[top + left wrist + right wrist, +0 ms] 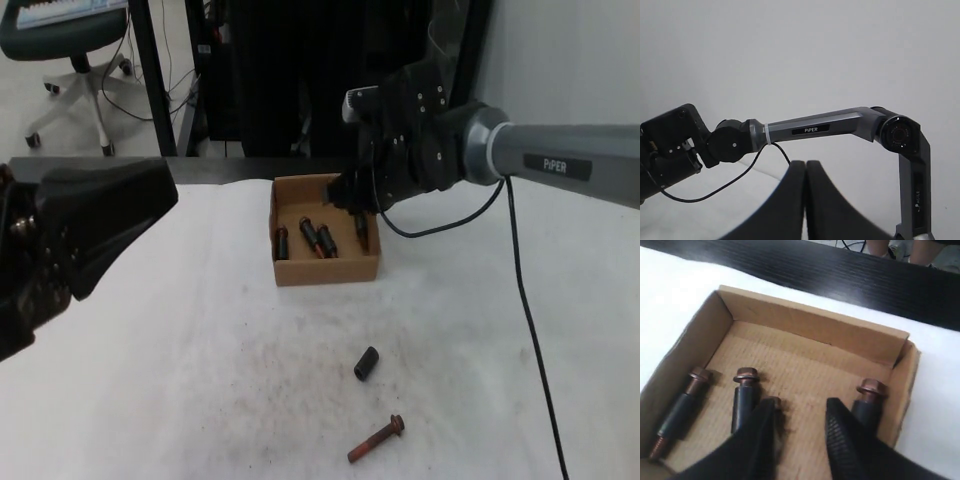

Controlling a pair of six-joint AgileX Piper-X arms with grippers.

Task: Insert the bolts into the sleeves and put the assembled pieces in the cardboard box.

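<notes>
The cardboard box [325,268] [810,330] stands at the middle of the bench and holds several bolts pushed into black sleeves [310,236] [745,397]. My right gripper [357,208] [801,412] hangs open just over the box's right half, with nothing between its fingers; one assembled piece [867,401] lies beside one finger, another is partly hidden behind the other finger. A loose black sleeve [367,363] and a loose rusty bolt [377,440] lie on the white cloth nearer the front. My left gripper [806,200] is shut and empty, held up at the bench's left side [70,235].
The white cloth [180,380] covers the bench; a black strip [850,275] runs along its far edge behind the box. The right arm's cable [525,320] trails over the cloth at the right. An office chair [70,50] stands in the far left background.
</notes>
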